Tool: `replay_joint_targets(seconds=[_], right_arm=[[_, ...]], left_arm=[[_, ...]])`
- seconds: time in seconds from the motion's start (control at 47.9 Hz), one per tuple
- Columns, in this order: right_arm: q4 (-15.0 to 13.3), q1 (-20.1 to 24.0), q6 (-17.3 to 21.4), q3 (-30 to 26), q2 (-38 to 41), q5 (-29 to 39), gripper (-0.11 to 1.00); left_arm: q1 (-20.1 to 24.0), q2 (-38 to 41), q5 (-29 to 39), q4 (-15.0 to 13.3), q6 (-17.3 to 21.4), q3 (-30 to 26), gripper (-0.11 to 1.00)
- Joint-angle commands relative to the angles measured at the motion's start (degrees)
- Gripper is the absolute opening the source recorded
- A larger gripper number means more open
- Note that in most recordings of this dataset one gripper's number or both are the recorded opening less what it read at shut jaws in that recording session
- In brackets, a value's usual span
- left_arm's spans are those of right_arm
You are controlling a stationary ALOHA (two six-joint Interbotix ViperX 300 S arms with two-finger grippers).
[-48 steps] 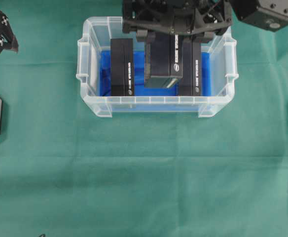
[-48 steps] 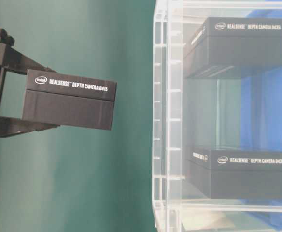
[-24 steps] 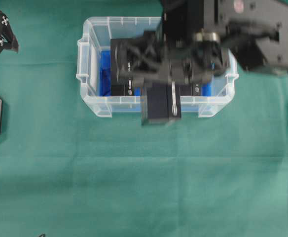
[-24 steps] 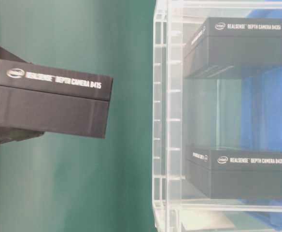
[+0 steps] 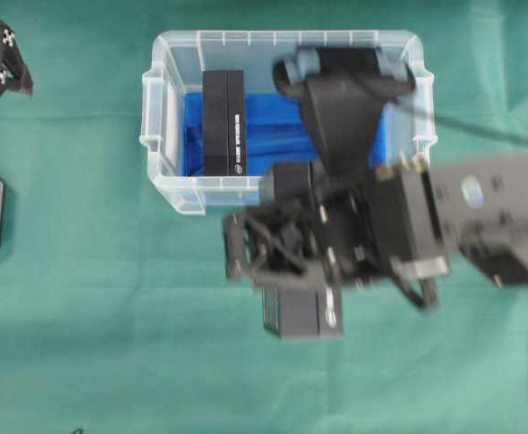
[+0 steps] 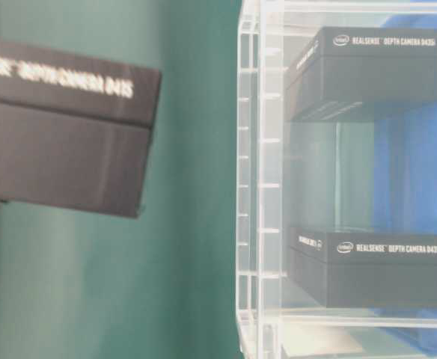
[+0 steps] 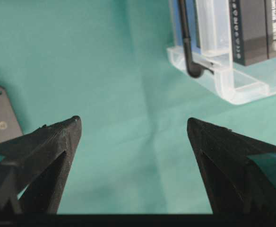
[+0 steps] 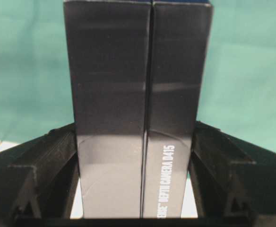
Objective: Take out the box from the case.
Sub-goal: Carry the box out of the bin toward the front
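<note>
My right hand (image 5: 287, 303) grips the box (image 5: 302, 314) at 6 o'clock of the case (image 5: 287, 41); lower level onto the worktop (image 5: 110, 344), then release.

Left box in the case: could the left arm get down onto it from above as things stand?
Probably yes. The left box stands uncovered in the open-topped case, the right gripper is out front holding its box, and the left gripper is open and empty.
</note>
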Motion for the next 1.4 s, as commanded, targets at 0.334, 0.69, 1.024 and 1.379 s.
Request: replay_joint_targets(seconds=[0.334,0.69,1.024,1.379], right_arm=[[-1.1,5.8,5.9,-1.5,1.1,0.1,0.66],[-1.9,5.3,5.5,-1.0,1.5,0.6,0.66],[-1.9,5.2,5.5,2.7,1.5,0.4,0.66],[-1.9,4.1,5.9,15.6,1.5,-9.1,0.66]], left_arm=[[-0.5,-0.6,1.2,0.2,-0.1,-0.4,0.94],[-0.5,-0.6,1.2,0.2,-0.1,-0.4,0.94],[-1.1,-0.6,1.2,0.1,0.0,-0.4,0.94],[-1.1,-0.5,1.2,0.2,0.1,-0.4,0.94]])
